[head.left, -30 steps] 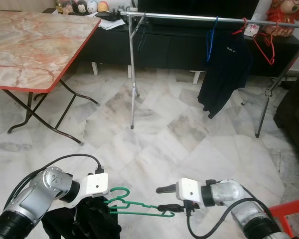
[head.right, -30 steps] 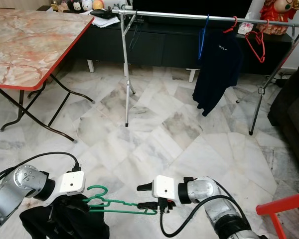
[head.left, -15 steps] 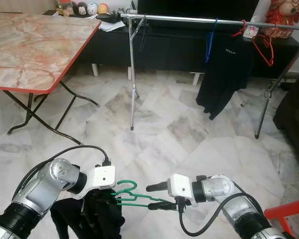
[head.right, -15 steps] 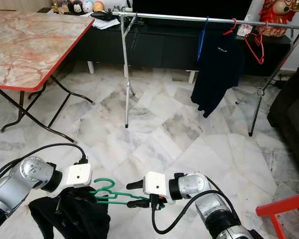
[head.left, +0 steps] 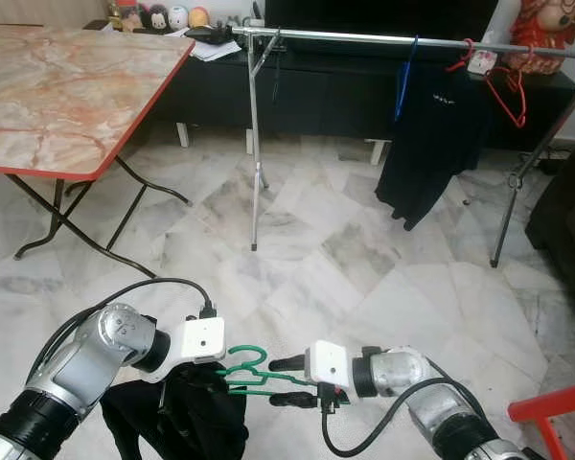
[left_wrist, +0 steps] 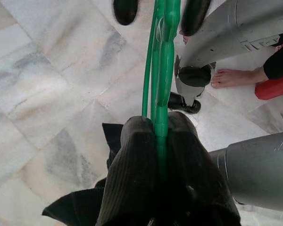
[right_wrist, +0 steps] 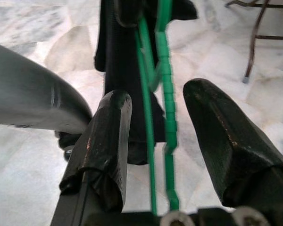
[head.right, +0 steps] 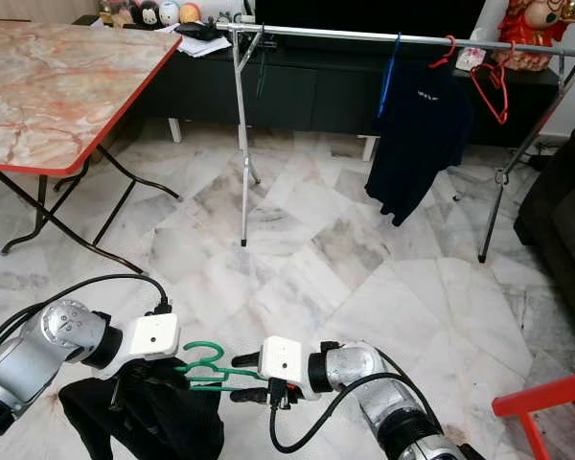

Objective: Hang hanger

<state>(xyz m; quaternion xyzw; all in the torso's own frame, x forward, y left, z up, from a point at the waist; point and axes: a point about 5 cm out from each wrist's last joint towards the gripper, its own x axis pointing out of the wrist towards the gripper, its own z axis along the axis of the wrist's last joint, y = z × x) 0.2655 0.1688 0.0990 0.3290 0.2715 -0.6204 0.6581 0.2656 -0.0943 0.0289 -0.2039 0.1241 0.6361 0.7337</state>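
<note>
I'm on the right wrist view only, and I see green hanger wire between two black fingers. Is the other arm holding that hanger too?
Observer: Yes. The left gripper is shut on the green hanger, and a black garment hangs below it. The right gripper is open around the wire.
Operator: Where is the rail from here?
Observer: The clothes rail stands ahead across the marble floor, well beyond both grippers.
Operator: Any free room on it?
Observer: The middle of the bar looks bare. A black shirt and red hangers sit toward its right end.
</note>
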